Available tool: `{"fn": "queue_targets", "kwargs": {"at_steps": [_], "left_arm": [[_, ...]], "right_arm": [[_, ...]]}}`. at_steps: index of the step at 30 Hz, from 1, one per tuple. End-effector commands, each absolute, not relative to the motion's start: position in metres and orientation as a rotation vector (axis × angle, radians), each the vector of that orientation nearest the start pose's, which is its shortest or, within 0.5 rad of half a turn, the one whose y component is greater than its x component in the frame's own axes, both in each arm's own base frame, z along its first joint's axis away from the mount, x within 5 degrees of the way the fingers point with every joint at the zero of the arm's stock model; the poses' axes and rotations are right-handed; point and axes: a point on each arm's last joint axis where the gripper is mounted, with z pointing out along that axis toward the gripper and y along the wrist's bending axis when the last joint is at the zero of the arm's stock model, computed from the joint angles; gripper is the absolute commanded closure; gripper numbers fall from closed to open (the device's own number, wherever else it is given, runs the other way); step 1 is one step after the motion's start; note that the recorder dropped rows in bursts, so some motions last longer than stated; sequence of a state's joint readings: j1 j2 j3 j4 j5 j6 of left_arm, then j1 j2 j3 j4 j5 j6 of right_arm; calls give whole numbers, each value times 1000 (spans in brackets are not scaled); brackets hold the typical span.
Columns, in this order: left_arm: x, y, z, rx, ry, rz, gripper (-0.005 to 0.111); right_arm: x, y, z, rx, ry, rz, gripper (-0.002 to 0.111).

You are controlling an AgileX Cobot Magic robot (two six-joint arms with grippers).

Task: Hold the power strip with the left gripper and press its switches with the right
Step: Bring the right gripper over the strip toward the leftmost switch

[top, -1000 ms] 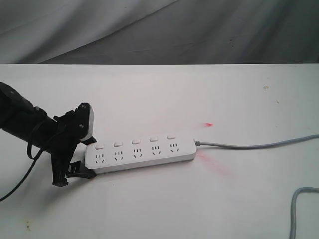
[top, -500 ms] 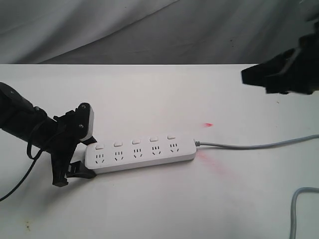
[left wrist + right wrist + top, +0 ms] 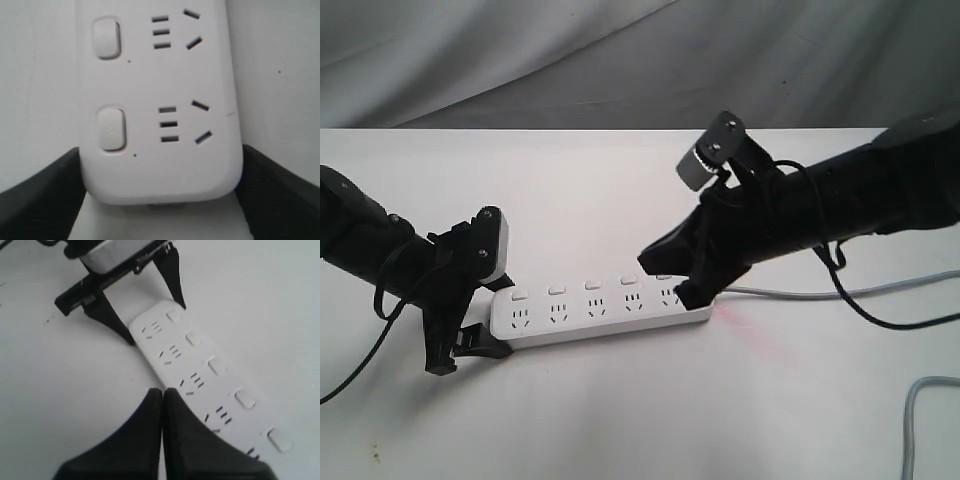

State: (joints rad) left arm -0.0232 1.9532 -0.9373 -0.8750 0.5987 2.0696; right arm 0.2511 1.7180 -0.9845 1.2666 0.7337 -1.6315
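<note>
The white power strip (image 3: pixel 600 312) lies flat on the table with its row of switches (image 3: pixel 556 289) along the far side. My left gripper (image 3: pixel 500 320) is shut on the strip's left end, one black finger pressed against each long side (image 3: pixel 160 200); two switches (image 3: pixel 111 129) show in its wrist view. The right gripper (image 3: pixel 645 262), shut and empty, hangs a little above the strip's right part, its tips (image 3: pixel 162 390) pointing toward the left end. It hides the rightmost switch in the exterior view; all the switches (image 3: pixel 216 365) show in the right wrist view, and so does the left gripper (image 3: pixel 156 322).
The strip's grey cord (image 3: pixel 920 282) runs off to the right, and a second loop of grey cable (image 3: pixel 920 400) lies at the front right. A faint red light spot (image 3: pixel 735 315) sits by the strip's right end. Grey cloth (image 3: pixel 620 60) hangs behind the table.
The right arm has come in from the upper right and its shut gripper now hangs over the strip's right part. The left gripper and the strip have not moved.
</note>
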Motion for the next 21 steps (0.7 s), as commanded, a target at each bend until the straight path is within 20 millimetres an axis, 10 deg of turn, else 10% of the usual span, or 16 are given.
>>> {"fn": "queue_targets", "kwargs": {"at_steps": [1, 9, 21], "left_arm": [[326, -46, 99, 1781, 2041, -263, 53], [326, -46, 99, 1781, 2041, -263, 53], [326, -46, 99, 1781, 2041, -263, 53]], "right_arm": [[336, 154, 221, -1154, 1981, 721, 108], [384, 177, 220, -1314, 1871, 768, 108], [396, 241, 143, -1399, 1925, 503, 108]]}}
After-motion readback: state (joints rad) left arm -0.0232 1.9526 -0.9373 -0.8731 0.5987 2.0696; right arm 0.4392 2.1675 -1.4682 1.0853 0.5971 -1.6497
